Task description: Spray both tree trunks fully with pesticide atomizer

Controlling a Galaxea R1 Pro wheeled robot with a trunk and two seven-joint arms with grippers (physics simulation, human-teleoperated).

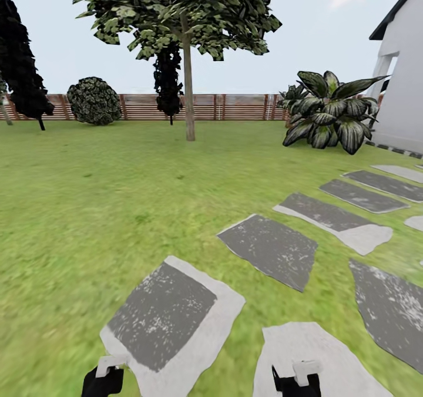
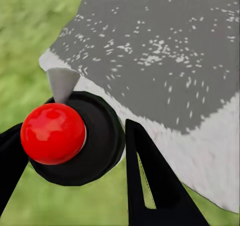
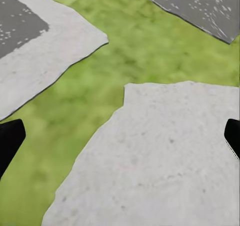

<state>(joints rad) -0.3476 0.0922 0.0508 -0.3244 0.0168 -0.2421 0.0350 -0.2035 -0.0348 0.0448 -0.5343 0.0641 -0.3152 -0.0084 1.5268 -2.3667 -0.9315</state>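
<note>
- Far left: dark cypress-like tree and rounded shrub against the slatted wooden fence; not targets.
- Left claw pinching the pesticide atomizer: black round body between the two black fingers, red ball top toward the camera, grey cone nozzle pointing out past the fingertips. Carried low at the near left edge of the head view, probably so as to be ready to aim once in range.
- Below the atomizer, a grey stepping stone set in the lawn; more slabs leading off to the far right toward the white house wall.
- Centre, far: tall tree with a bare straight trunk, well apart from the robot; no white specks on it, so spraying judged not yet begun. Second task tree not identified.
- Right of centre, far: broad-leaved striped plant near the house.
- Right claw spread wide, holding nothing, black fingertips over a pale slab; seemingly idle.
- Writing or brands: none legible anywhere.
</note>
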